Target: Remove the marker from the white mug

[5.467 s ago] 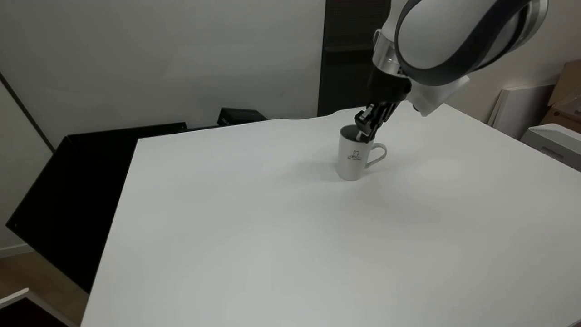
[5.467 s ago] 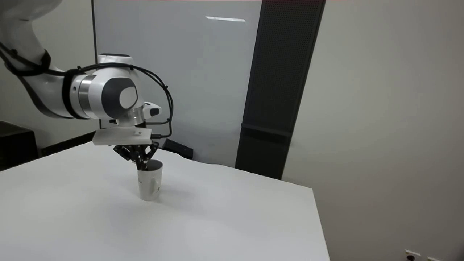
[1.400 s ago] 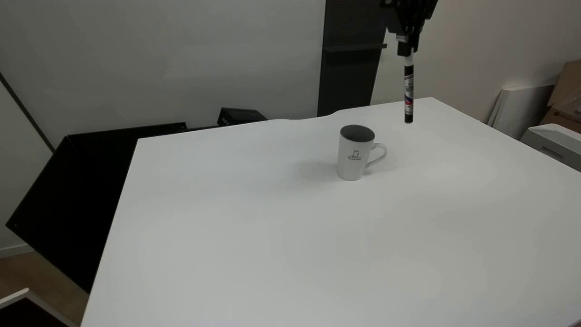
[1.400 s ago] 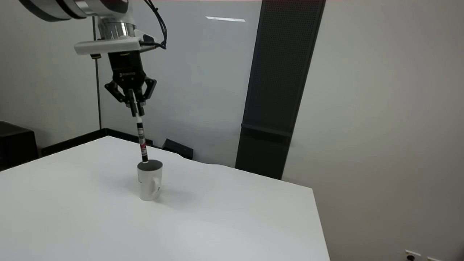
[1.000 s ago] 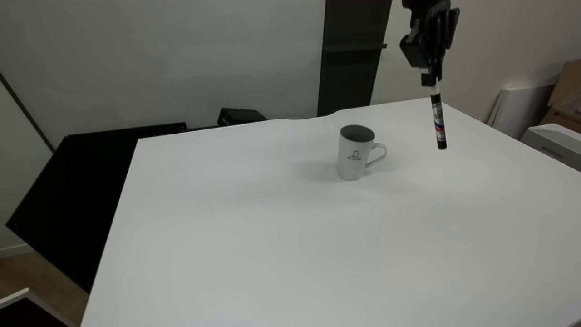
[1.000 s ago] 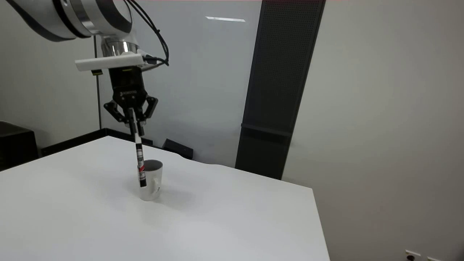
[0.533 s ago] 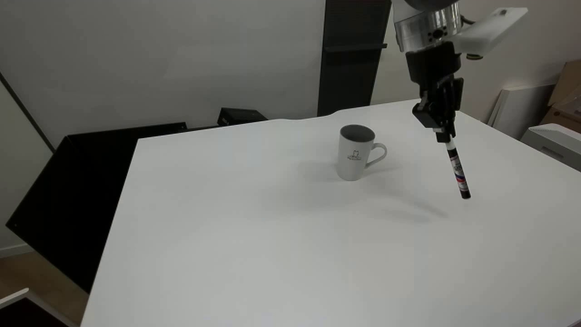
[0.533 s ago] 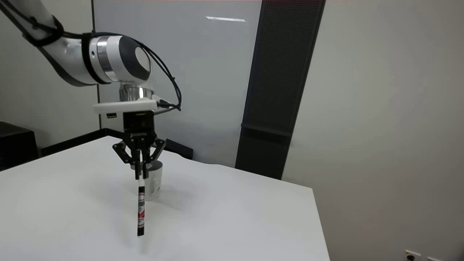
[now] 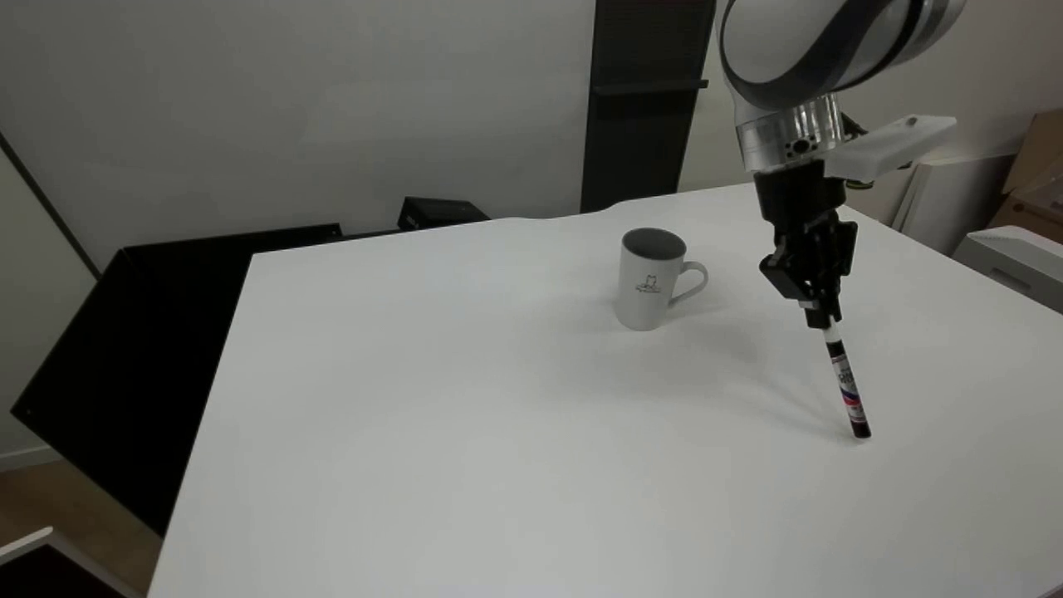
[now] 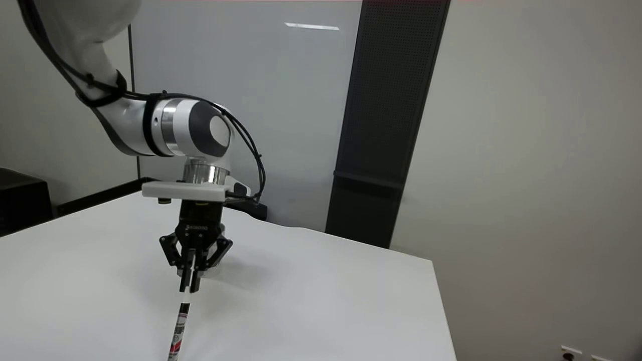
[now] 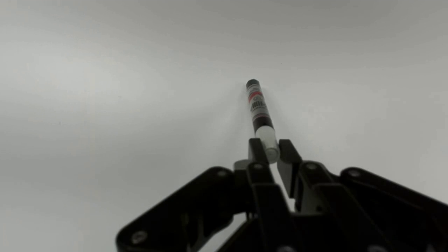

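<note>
The marker (image 11: 261, 109) is pinched at its white end by the nearly closed claw (image 11: 270, 146), tilted below it, outside the mug (image 9: 641, 299).

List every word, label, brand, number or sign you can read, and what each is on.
Black two-fingered gripper: small, blurred lettering, probably "ROBOTIQ".
White cylindrical marker with black bands: label print, too blurred to read.
White ceramic mug with loop handle: small printed line, too small to read.
Nothing else is readable.

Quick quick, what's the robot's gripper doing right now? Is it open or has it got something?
Gripper: closed, holding the marker by its white end.
</note>
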### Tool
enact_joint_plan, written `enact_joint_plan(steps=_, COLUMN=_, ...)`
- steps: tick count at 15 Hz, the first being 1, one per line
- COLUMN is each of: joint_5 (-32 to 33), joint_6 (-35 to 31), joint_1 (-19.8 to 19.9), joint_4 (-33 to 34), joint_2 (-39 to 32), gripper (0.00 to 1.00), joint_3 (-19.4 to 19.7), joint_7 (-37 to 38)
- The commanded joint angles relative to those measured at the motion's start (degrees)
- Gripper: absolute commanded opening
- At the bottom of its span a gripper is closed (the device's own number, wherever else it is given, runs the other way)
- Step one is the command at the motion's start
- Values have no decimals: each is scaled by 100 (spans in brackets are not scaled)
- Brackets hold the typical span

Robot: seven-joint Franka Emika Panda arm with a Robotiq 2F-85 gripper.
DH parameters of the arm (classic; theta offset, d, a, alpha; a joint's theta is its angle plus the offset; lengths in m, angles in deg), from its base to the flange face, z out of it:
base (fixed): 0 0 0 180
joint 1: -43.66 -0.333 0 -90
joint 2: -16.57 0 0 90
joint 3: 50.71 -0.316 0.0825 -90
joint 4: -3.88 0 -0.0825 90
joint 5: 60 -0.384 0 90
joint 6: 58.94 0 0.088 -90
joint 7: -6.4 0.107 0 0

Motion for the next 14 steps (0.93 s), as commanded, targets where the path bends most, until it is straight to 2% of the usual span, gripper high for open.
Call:
enact_joint_plan(steps=1, joint_5=-204, joint_6=141, joint_1=93, joint_4=325, joint_2=-386, gripper=6, joint_3=46, joint_7=11)
enact_joint_plan(steps=5, joint_5=-182, joint_6=-23, joint_1=85, joint_4=399, joint_2=-567, gripper=6, joint_3=116, joint_7=101)
enact_joint_plan(steps=6, joint_5=-167, joint_6=-106, joint_1=77, joint_4=392, joint_2=-567, gripper=51, joint_3=121, joint_7=108)
enact_joint_plan(steps=7, joint_5=-143, joint_6=-228, joint_1=59, joint_4=370, joint_2=-536, gripper=51, joint_3=122, joint_7=110)
enact_joint_plan(steps=14, joint_5=4, joint_6=-1342, joint_1=-175, joint_4=177, joint_2=-21, gripper=92, joint_3=116, joint_7=226)
